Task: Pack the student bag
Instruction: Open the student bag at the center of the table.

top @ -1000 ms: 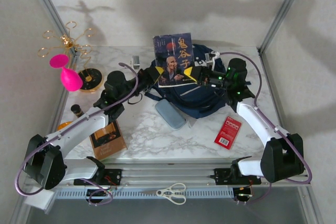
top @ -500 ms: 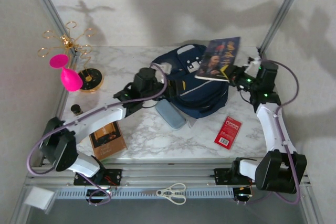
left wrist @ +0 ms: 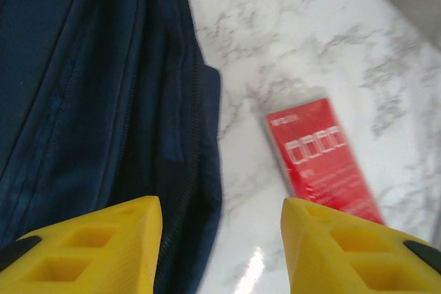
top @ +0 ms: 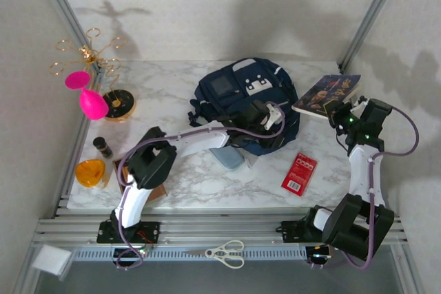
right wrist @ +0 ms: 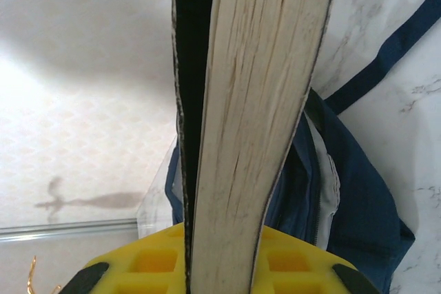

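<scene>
The student bag (top: 238, 91), a large navy backpack with white and grey patches, lies at the middle back of the marble table. My left arm reaches across its front. The left gripper (top: 270, 122) hangs over the bag's lower right edge, its yellow fingers (left wrist: 89, 246) open with nothing between them. In the left wrist view the bag (left wrist: 89, 87) is on the left. My right gripper (top: 344, 111) is right of the bag, shut on a thick book (top: 327, 93) held above the table. In the right wrist view the book's page edge (right wrist: 255, 101) stands between the yellow jaws, with the bag (right wrist: 358, 204) behind.
A red booklet (top: 299, 172) (left wrist: 320, 163) lies on the table right of the bag. A grey-blue pencil case (top: 229, 158) pokes out under the left arm. At the left are a brown book (top: 141, 187), an orange dish (top: 89, 172), a small dark bottle (top: 103, 147), a pink object (top: 88, 98) and a gold stand (top: 89, 53). Scissors (top: 227, 253) lie on the front rail.
The left arm swung right across the bag and its gripper opened. The right arm carried the book from over the bag out to the right and tilted it flatter.
</scene>
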You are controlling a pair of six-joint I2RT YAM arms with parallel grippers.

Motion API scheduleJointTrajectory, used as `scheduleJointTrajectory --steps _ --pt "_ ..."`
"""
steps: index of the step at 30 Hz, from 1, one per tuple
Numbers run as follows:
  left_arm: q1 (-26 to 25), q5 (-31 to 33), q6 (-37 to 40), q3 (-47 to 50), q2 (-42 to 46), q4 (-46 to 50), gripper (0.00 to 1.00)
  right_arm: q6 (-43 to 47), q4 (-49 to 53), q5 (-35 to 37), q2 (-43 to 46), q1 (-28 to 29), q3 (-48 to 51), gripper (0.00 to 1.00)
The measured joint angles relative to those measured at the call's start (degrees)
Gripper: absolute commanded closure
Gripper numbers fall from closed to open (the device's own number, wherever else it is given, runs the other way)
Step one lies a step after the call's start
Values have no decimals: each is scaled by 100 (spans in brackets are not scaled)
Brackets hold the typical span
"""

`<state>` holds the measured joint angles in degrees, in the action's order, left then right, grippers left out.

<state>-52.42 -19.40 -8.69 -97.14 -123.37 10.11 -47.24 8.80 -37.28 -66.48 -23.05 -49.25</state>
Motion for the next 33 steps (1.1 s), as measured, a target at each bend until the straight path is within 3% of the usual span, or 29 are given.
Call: scheduleJointTrajectory --steps 6,17,23,33 --pt "-31 389 262 -1161 -986 691 56 2 -22 -26 -57 -33 0 100" --pt "-74 1045 450 -1836 -1386 1093 100 17 -125 -111 -107 -33 92 100" --pt "-68 1244 400 -1661 -1145 1196 100 146 4 -221 -107 -31 127 100" --pt "142 1779 -15 -129 881 1309 100 691 1410 11 66 420 -136 100"
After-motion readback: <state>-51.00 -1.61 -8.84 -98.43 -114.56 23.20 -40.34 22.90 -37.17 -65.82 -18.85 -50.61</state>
